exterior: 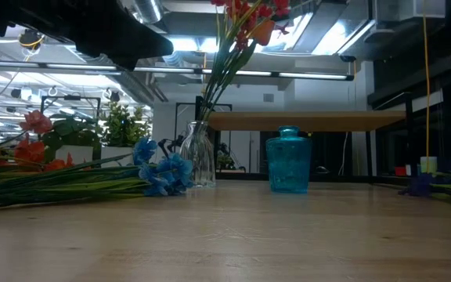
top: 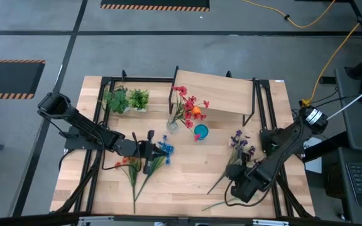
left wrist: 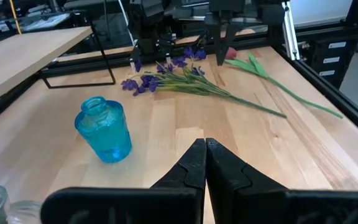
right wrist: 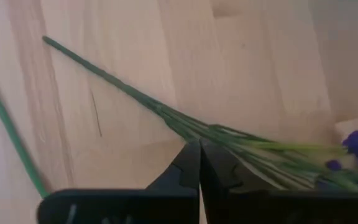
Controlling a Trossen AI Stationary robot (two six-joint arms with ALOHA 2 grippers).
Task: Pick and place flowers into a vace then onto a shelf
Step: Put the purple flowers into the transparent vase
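- Two tools, both pinched narrow and empty: left tool (top: 151, 150) above the blue-bloomed spray (top: 164, 149) on the light-wood table (top: 187, 182).
- Right tool (right wrist: 199, 163) above the purple-bloomed green-stemmed spray (right wrist: 241, 140).
- Clear glass vase (exterior: 198, 154) holds red-orange flowers (top: 190, 108) beside the turquoise glass bottle (exterior: 288, 160).

Red-orange flowers (top: 188, 108) upright in clear vase (top: 172, 125); purple spray (top: 239, 150) flat; shelf (top: 217, 91) bare.

I can read no text, label, brand or number in any of my views; nothing legible stands on the vases, the shelf, the surface or the arms.
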